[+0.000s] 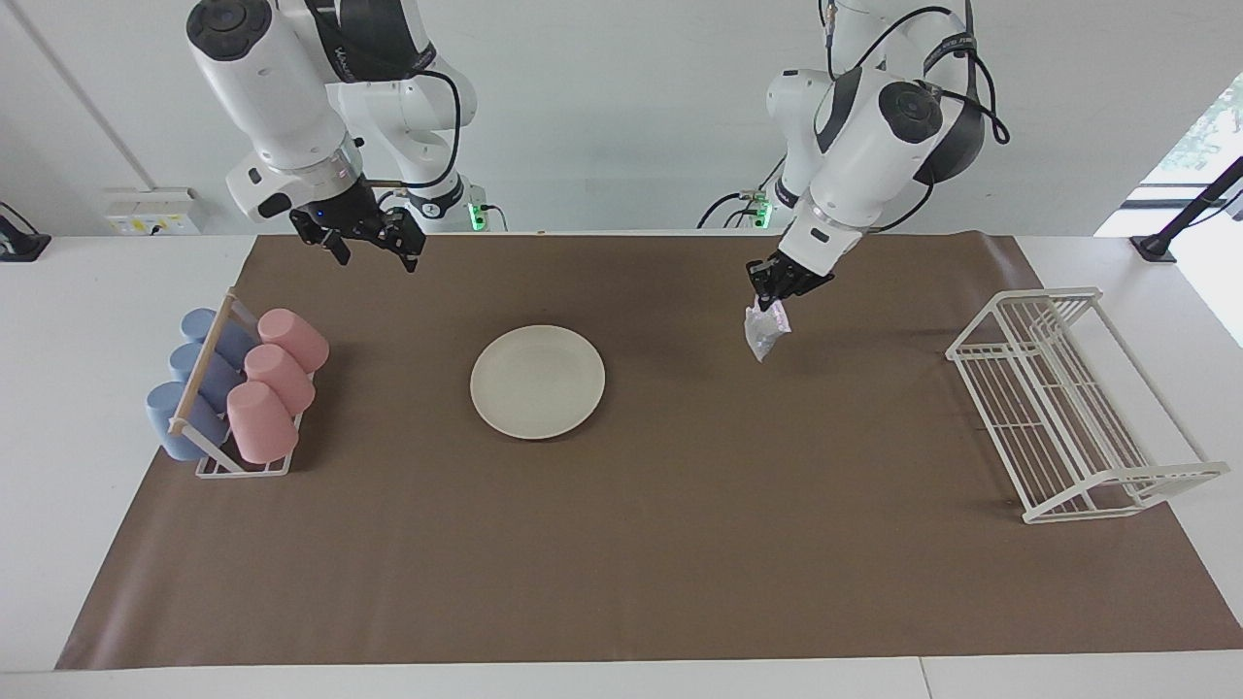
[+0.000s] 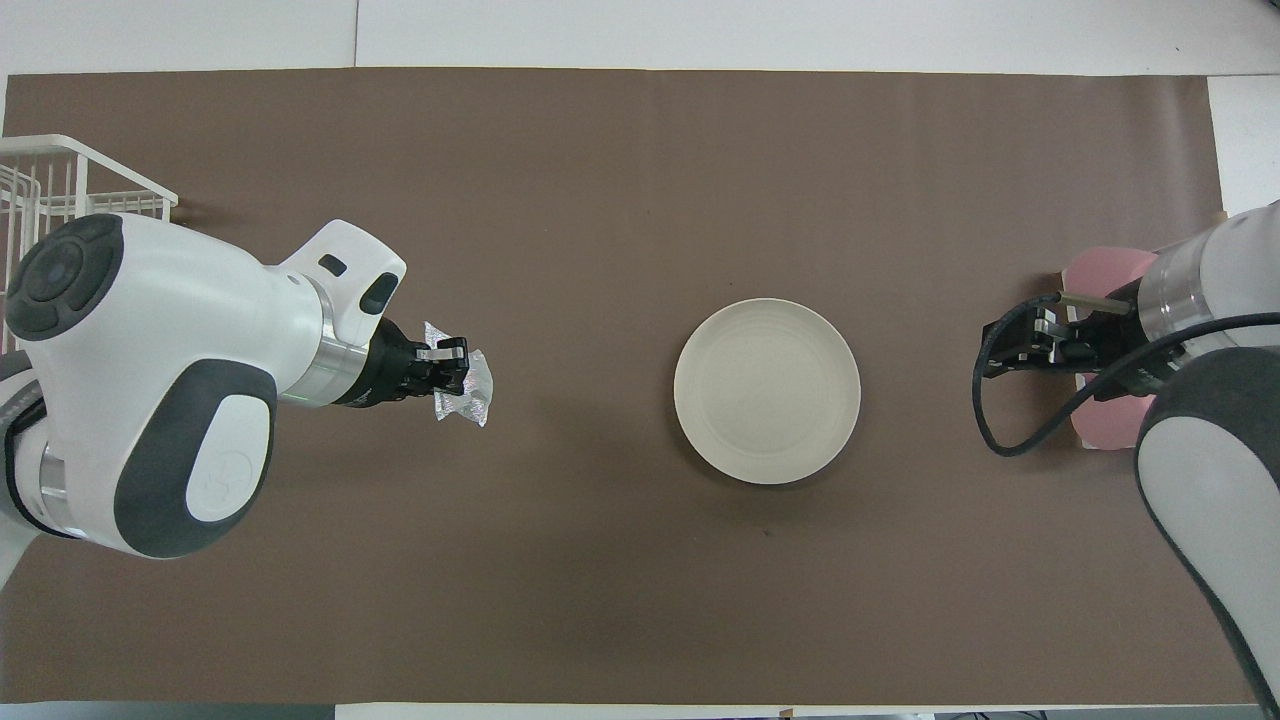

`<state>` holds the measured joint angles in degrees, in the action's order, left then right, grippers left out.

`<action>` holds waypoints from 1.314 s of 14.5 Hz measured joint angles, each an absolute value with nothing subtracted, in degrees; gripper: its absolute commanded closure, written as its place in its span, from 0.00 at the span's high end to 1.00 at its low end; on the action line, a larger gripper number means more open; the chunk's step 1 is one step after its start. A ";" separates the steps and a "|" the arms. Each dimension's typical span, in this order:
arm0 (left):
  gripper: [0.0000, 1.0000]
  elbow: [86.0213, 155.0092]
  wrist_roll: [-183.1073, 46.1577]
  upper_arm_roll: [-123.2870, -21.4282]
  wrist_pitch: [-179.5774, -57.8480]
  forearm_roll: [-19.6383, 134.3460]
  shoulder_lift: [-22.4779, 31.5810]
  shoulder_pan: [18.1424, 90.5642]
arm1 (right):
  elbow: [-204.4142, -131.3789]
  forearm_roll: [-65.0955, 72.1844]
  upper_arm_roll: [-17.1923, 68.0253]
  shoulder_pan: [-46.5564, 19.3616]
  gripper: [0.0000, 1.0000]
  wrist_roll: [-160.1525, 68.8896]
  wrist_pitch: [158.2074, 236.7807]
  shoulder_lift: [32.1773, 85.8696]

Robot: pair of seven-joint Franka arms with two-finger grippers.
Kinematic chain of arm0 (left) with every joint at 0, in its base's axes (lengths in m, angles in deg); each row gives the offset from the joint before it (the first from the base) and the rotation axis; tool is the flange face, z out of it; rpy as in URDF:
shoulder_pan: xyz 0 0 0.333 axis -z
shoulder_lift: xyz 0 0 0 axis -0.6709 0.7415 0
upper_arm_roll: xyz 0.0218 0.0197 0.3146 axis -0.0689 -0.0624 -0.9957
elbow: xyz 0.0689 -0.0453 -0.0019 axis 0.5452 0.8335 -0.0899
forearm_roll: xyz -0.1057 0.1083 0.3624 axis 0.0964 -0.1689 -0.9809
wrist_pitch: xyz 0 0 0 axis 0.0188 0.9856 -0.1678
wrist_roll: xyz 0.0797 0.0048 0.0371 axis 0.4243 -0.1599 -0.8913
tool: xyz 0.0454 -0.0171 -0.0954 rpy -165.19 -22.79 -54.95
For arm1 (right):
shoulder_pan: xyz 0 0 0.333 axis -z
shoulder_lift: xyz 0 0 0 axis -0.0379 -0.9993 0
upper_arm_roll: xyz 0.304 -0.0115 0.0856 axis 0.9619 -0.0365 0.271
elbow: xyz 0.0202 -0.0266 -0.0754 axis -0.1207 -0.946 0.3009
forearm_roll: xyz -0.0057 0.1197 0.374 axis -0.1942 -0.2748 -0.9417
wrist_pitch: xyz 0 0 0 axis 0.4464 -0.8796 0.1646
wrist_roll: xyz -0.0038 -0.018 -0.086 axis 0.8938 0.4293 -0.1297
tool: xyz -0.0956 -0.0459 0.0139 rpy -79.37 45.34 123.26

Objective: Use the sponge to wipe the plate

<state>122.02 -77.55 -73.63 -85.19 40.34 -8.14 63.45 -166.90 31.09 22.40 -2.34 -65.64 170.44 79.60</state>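
I have the left claw (image 1: 777, 291) pinched on the crinkly, glittery mesh sponge (image 1: 762, 333) dangling over brown paper toward the left arm's end of the desk, well apart from the smooth round cream plate (image 1: 537, 381) mid-desk, while the right claw (image 1: 369, 243) hangs wide.

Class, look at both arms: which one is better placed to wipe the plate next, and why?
Left. The left gripper is shut on the sponge, raised beside the plate; the right gripper is open and holds nothing.
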 measured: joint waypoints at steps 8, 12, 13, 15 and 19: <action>0.00 112.72 -77.95 -73.34 -67.20 20.29 -5.47 63.63 | -166.73 31.30 19.86 -4.76 1.00 -59.00 171.21 79.54; 0.00 107.73 -77.95 -73.04 -60.84 8.38 -3.36 64.58 | -166.36 31.45 17.42 -5.79 1.00 -55.50 172.29 78.83; 0.00 107.56 -78.00 -72.92 -60.05 5.31 -2.89 65.17 | -166.31 31.45 16.90 -5.79 1.00 -54.99 172.33 78.49; 0.00 107.56 -78.13 -72.82 -58.65 -0.72 -1.96 65.86 | -166.10 31.45 16.20 -5.79 1.00 -54.52 172.37 77.99; 0.00 107.69 -78.10 -72.69 -55.84 -12.92 0.47 65.92 | -164.45 31.79 16.10 -5.83 1.00 -54.47 171.48 77.76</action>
